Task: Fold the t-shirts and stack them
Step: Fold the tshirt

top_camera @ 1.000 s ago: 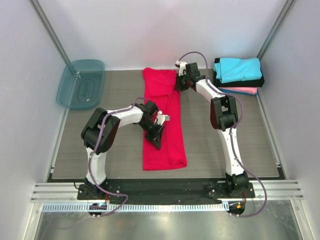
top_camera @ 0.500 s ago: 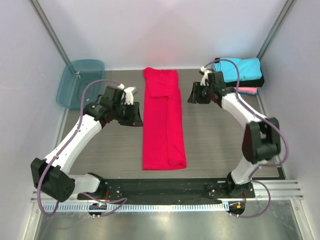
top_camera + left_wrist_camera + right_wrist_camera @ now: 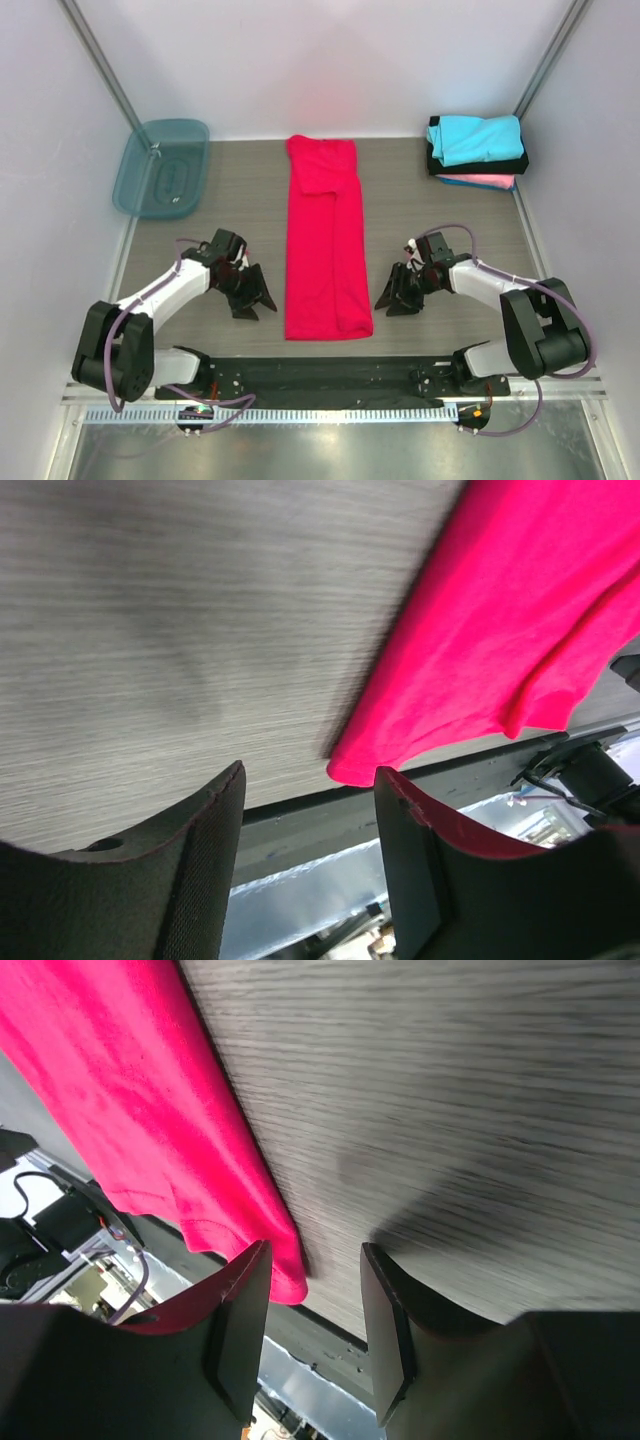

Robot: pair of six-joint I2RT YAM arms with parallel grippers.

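A bright red t-shirt [image 3: 325, 240] lies folded into a long narrow strip down the middle of the table. Its near corners show in the wrist views [image 3: 480, 660] [image 3: 150, 1130]. My left gripper [image 3: 254, 303] sits low on the table just left of the strip's near end, open and empty [image 3: 310, 810]. To the right of that same end, my right gripper [image 3: 396, 301] is also open and empty [image 3: 315, 1305]. A stack of folded t-shirts stands at the back right: cyan [image 3: 476, 136] on top, black [image 3: 510, 166] under it, then pink [image 3: 480, 182], blue at the bottom.
A translucent teal plastic bin [image 3: 162, 167] leans at the back left corner. The table's near edge, a black rail [image 3: 330, 370] and metal frame, runs just below both grippers. White walls close in the sides and back.
Both arms have let go of the red t-shirt, swung outward and drawn back toward the near edge. Both grippers went from shut to open. The strip lies as it was.
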